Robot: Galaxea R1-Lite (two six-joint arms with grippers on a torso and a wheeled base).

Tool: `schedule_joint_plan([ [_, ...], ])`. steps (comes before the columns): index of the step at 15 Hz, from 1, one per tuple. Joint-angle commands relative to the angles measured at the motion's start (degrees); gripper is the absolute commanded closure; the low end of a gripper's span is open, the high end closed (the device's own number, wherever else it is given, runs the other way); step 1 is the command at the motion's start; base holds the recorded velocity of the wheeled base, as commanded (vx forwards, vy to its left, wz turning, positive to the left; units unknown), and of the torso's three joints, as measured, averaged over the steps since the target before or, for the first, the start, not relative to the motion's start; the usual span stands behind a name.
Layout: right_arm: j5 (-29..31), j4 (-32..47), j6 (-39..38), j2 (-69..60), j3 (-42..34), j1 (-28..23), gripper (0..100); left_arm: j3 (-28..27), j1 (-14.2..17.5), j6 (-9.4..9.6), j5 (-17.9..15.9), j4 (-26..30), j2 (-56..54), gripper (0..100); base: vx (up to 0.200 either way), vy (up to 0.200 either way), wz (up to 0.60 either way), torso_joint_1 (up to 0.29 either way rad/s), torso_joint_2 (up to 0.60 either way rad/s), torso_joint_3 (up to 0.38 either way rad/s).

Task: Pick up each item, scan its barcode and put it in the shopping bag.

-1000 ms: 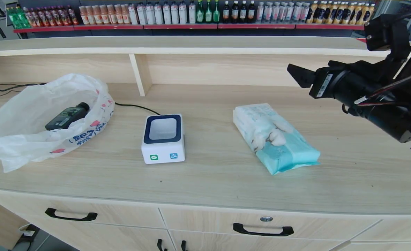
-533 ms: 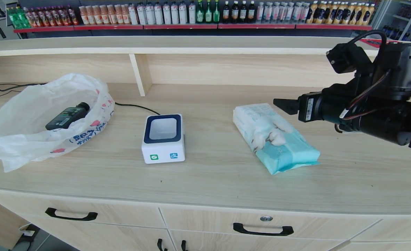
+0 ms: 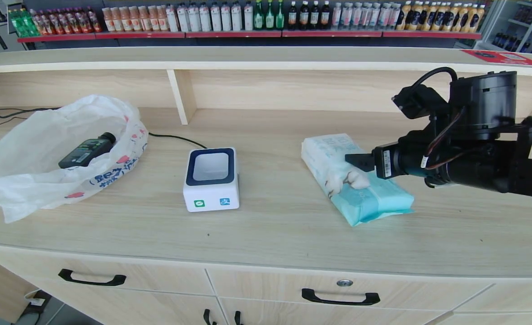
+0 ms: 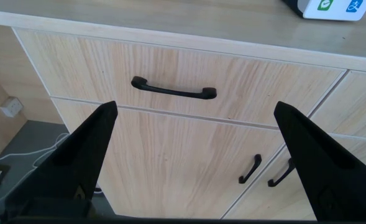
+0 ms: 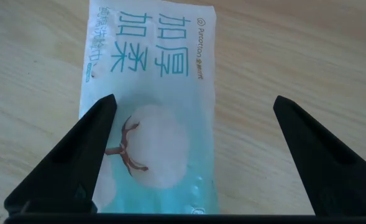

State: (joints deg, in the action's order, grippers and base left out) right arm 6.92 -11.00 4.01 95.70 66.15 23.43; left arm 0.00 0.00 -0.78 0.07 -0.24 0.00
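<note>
Jaws spread wide, right gripper (image 5: 195,106) hovers over a soft teal-and-white tissue pack (image 5: 151,62); left gripper (image 4: 195,106) likewise spread.

Wooden counter (image 3: 270,225) bears shopping bag (image 3: 31,149), scanner (image 3: 212,180), tissue pack (image 3: 361,196).

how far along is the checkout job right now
Done: one bottle already lies in the bag. In hand: the right pincer hovers open over the pack, not yet gripping it. Left: lift the pack, scan it at the scanner, then bag it.
</note>
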Motion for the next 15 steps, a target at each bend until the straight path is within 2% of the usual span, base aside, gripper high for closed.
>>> schedule_joint_plan([
  [1, 0.02, 1.33, 0.03, 0.10, -0.05, 0.30, 0, 0.00, 0.00, -0.01, 0.01, -0.02, 0.00, 0, 0.000, 0.000, 0.00, 0.000, 0.00, 0.000],
  [8, 0.02, 3.09, 0.03, -1.21, 3.90, 2.15, 0, 0.00, 0.00, -0.01, 0.01, -0.02, 0.00, 0, 0.000, 0.000, 0.00, 0.000, 0.00, 0.000],
  [10, 0.11, 3.00, -1.37, -1.74, 2.06, 2.94, 0, 0.00, 0.00, 0.08, 0.01, -0.02, 0.00, 0, 0.000, 0.000, 0.00, 0.000, 0.00, 0.000],
  [13, 0.90, 3.09, -8.58, -1.30, -0.05, 4.34, 0, 0.00, 0.00, 0.16, 0.01, -0.02, 0.00, 0, 0.000, 0.000, 0.00, 0.000, 0.00, 0.000],
  [15, 1.07, 2.91, -8.93, -1.39, -3.04, 4.43, 0, 0.00, 0.00, 0.16, 0.01, -0.02, 0.00, 0, 0.000, 0.000, 0.00, 0.000, 0.00, 0.000],
])
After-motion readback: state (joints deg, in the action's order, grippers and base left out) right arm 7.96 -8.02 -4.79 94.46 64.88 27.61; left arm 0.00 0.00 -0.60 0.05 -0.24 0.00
